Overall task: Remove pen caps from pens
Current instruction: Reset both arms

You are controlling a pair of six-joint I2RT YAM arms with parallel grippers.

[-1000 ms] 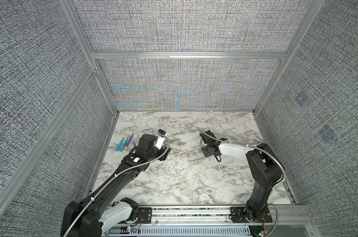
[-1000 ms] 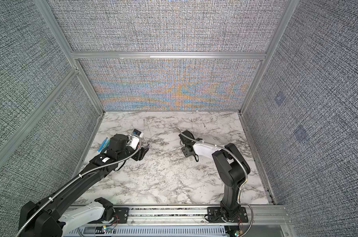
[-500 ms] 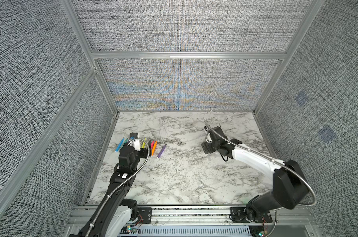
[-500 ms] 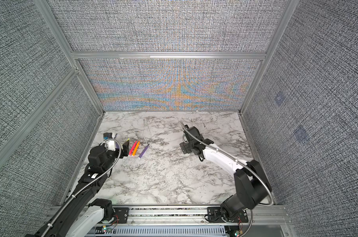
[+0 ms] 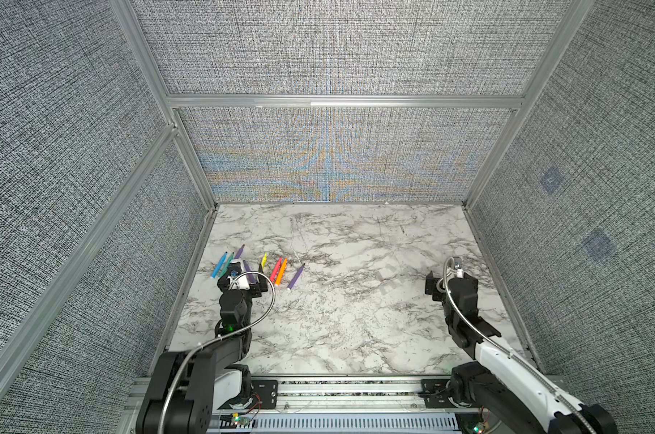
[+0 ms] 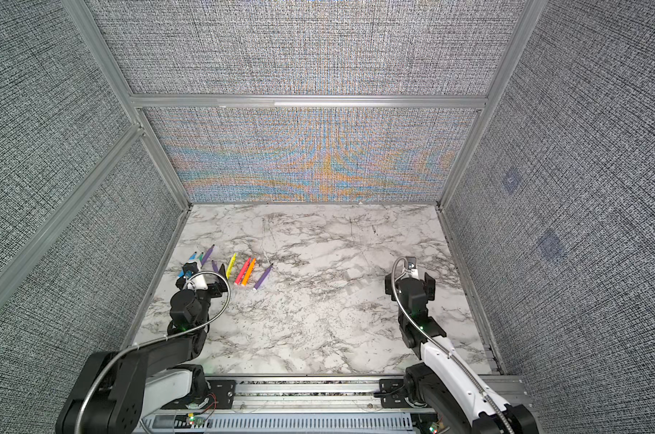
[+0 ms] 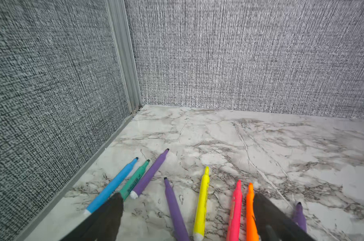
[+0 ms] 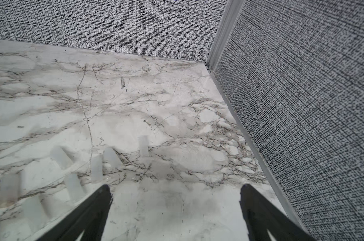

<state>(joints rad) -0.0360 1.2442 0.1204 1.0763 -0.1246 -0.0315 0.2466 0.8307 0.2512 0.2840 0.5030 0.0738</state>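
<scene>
Several pens lie uncapped in a loose row on the marble at the left: blue (image 7: 114, 183), teal (image 7: 135, 180), purple (image 7: 149, 173), a second purple (image 7: 175, 208), yellow (image 7: 202, 204), pink (image 7: 235, 210), orange (image 7: 250, 212) and a third purple (image 5: 296, 276). My left gripper (image 7: 187, 200) hovers open just above them and holds nothing; both top views show it (image 5: 243, 267) over the row. Several clear pen caps (image 8: 112, 155) lie scattered on the right. Beside them my right gripper (image 8: 176, 187) (image 5: 450, 282) stands open and empty over bare marble.
Grey fabric walls with aluminium posts (image 7: 124, 54) enclose the marble table (image 5: 337, 319) on three sides. The pens lie close to the left wall, the caps just right of the table's middle. A rail (image 5: 337, 387) runs along the front edge.
Both jaws have opened. The left arm swung back and to the left from the right end of the pen row. The right arm pulled back and to the right, beside the caps.
</scene>
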